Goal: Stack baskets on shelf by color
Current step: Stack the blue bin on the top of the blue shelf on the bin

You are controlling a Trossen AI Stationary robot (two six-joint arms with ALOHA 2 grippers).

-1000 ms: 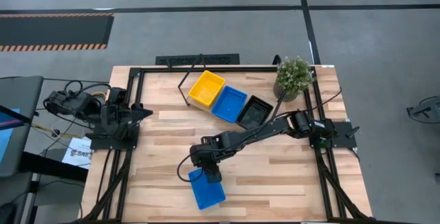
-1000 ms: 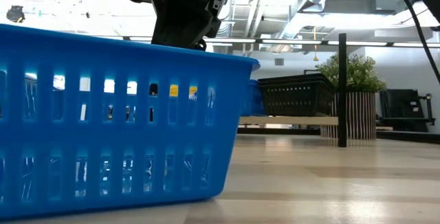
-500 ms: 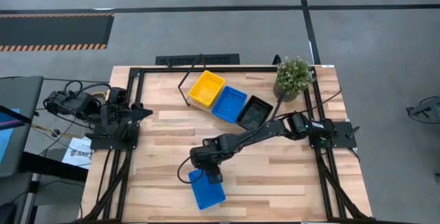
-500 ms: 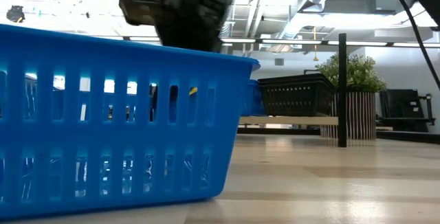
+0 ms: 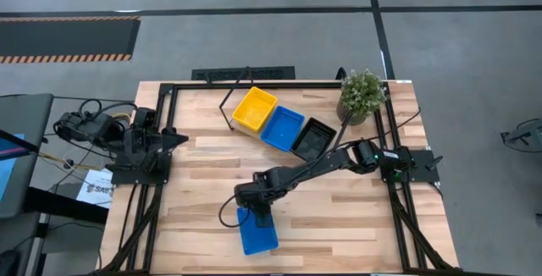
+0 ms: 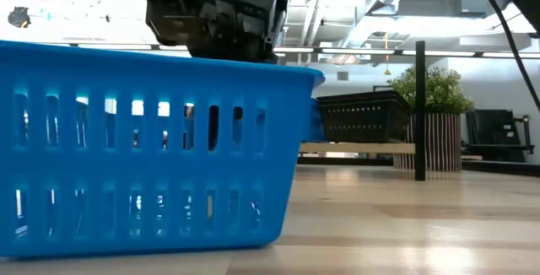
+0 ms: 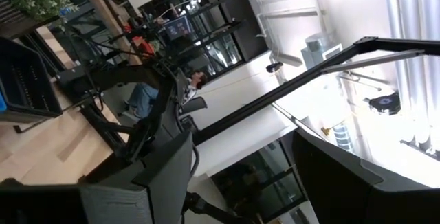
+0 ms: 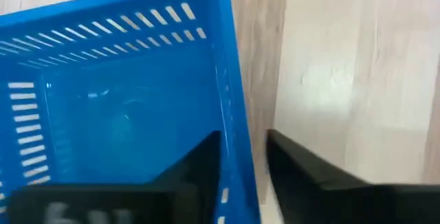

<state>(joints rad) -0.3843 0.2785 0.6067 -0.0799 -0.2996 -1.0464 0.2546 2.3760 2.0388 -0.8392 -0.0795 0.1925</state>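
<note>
My right gripper (image 5: 260, 218) reaches to the near edge of the table (image 5: 203, 174), set over the far rim of a loose blue basket (image 5: 257, 234). My fingers (image 8: 302, 176) straddle the basket's side wall (image 8: 237, 148), one inside and one outside, slightly parted with the wall between them; I cannot tell whether they press on it. The basket rests flat on the table directly beneath my fingers. Well beyond my fingers, across the table, the shelf (image 5: 241, 85) carries a yellow basket (image 5: 254, 110), a second blue basket (image 5: 283, 128) and a black basket (image 5: 312, 138) side by side, with a potted plant (image 5: 362, 94) beside them. My left gripper (image 5: 174, 138) waits at the table's left edge, fingers spread.
</note>
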